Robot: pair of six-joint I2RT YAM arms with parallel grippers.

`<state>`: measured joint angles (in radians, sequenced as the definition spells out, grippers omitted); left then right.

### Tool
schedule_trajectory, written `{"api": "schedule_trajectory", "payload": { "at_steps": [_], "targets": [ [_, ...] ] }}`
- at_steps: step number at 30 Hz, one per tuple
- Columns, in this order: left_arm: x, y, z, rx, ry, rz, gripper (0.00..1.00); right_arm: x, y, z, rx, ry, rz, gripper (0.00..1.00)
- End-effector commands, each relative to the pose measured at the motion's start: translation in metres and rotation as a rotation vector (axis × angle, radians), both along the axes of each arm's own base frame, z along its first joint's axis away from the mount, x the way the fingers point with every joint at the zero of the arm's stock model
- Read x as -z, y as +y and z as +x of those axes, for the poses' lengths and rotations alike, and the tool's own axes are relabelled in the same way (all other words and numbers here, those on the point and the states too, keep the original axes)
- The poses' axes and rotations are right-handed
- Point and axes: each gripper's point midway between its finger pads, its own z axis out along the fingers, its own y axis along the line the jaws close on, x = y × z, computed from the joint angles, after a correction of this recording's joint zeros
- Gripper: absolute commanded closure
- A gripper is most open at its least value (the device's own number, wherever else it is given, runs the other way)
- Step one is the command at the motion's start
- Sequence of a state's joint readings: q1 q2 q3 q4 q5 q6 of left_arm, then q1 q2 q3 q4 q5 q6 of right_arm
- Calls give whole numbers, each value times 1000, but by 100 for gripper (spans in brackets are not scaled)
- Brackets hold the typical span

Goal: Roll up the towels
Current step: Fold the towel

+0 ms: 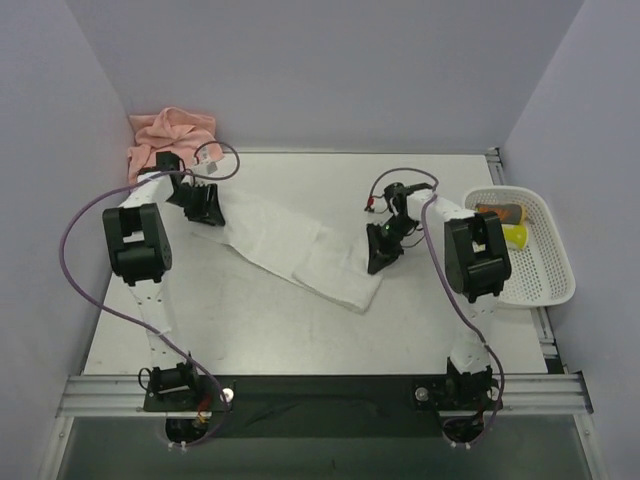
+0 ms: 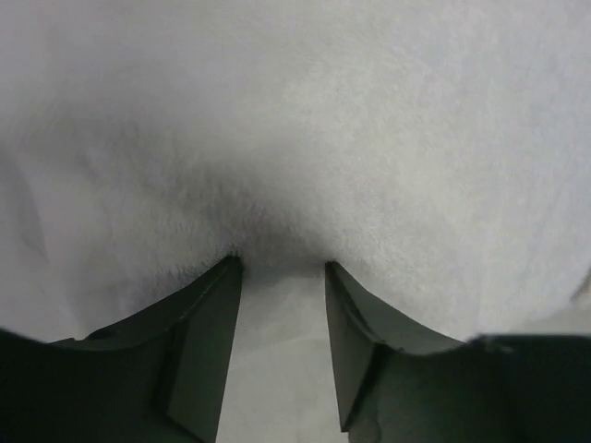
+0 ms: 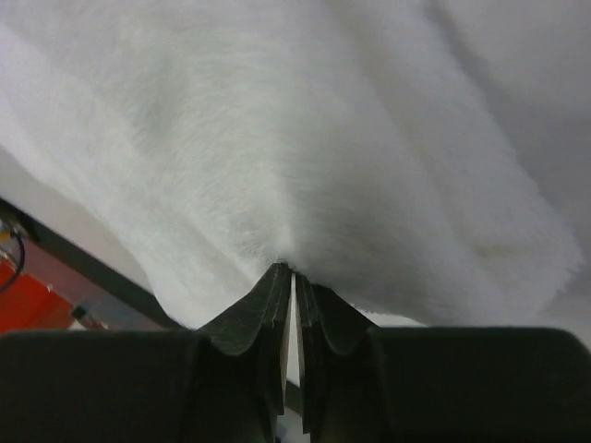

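Note:
The white towel lies stretched in a long diagonal strip across the table, with its near right end folded over. My left gripper is at the towel's far left end. In the left wrist view its jaws stand apart with their tips pressed into the white towel. My right gripper is at the towel's right edge. In the right wrist view it is shut, pinching the white towel at its tips. The salmon-pink towel lies crumpled in the far left corner.
A white mesh basket stands at the right edge of the table and holds an orange-brown item and a yellow item. Purple cables loop over both arms. Walls close in the back and both sides.

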<state>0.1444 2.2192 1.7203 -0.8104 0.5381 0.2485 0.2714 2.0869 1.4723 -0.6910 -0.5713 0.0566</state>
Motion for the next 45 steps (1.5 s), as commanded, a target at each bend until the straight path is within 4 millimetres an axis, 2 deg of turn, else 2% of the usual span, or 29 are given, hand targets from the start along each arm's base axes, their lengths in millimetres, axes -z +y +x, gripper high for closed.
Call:
{"api": "schedule_trajectory", "payload": {
  "at_steps": [1, 3, 4, 5, 6, 7, 9, 10, 11, 12, 13, 14, 15, 17, 18, 21, 25, 26, 28, 30, 31, 32, 34, 35, 36, 37, 39, 41, 45],
  "targets": [
    [-18, -42, 77, 117, -157, -57, 42, -45, 54, -84, -224, 65, 141, 90],
    [-49, -72, 90, 125, -189, -126, 34, -64, 68, -86, -263, 17, 177, 87],
    [-75, -78, 97, 133, -245, -135, 31, -69, 71, -84, -261, 2, 182, 86],
    [-86, -82, 96, 131, -260, -135, 30, -74, 69, -76, -239, -9, 181, 86],
    [-94, -82, 95, 123, -271, -132, 30, -81, 69, -66, -228, -37, 186, 85],
    [-101, -79, 82, 103, -262, -121, 30, -84, 66, -58, -210, -54, 186, 85],
    [-104, -72, 72, 55, -263, -113, 31, -82, 46, -36, -150, -93, 139, 82],
    [-124, -70, 63, 44, -300, -105, 31, -83, 41, -24, -136, -117, 124, 82],
    [-97, -67, 45, 33, -243, -82, 33, -75, 28, -12, -99, -112, 96, 80],
    [-106, -66, 35, 32, -261, -67, 33, -70, 19, -5, -84, -122, 58, 78],
    [-98, -71, 25, 41, -242, -61, 34, -68, 14, 4, -74, -137, 39, 78],
    [-76, -71, 6, 44, -185, -61, 34, -59, 9, 8, -66, -121, 19, 78],
    [-70, -85, -5, 78, -169, -63, 34, -55, 4, 12, -52, -113, 12, 77],
    [-57, -99, -19, 102, -144, -53, 34, -43, 3, 11, -50, -79, 3, 77],
    [-38, -97, -26, 83, -104, -4, 36, -39, 3, 8, -51, -64, 7, 78],
    [-18, -109, -36, 105, -42, 2, 39, -22, 6, -5, -53, 16, 30, 80],
    [-8, -120, -27, 109, -35, 7, 43, -5, 9, -24, -61, 89, 46, 83],
    [-4, -130, -20, 125, -37, 5, 44, 3, 8, -36, -60, 124, 52, 86],
    [6, -137, -21, 138, -19, 9, 44, 7, 9, -44, -52, 156, 59, 87],
    [6, -146, -10, 140, -27, -3, 44, 8, 16, -55, -58, 184, 88, 87],
    [19, -153, -11, 154, -2, -10, 44, 10, 17, -64, -60, 208, 93, 88],
    [15, -160, 1, 165, -26, -23, 44, 11, 21, -69, -66, 214, 100, 88],
    [29, -170, 6, 185, -11, -44, 44, 10, 33, -82, -98, 227, 124, 88],
    [30, -179, 8, 202, -12, -56, 44, 12, 38, -90, -110, 239, 129, 88],
    [21, -185, 21, 211, -45, -69, 44, 11, 48, -98, -137, 244, 136, 88],
    [28, -190, 23, 219, -36, -74, 43, 10, 53, -104, -156, 248, 143, 88],
    [17, -195, 29, 224, -47, -95, 40, 7, 59, -103, -188, 221, 139, 88],
    [-8, -195, 36, 229, -93, -120, 39, 5, 52, -95, -171, 194, 116, 88],
    [-73, -168, 30, 222, -204, -170, 33, -20, 20, -66, -157, 60, 87, 86]
  ]
}}
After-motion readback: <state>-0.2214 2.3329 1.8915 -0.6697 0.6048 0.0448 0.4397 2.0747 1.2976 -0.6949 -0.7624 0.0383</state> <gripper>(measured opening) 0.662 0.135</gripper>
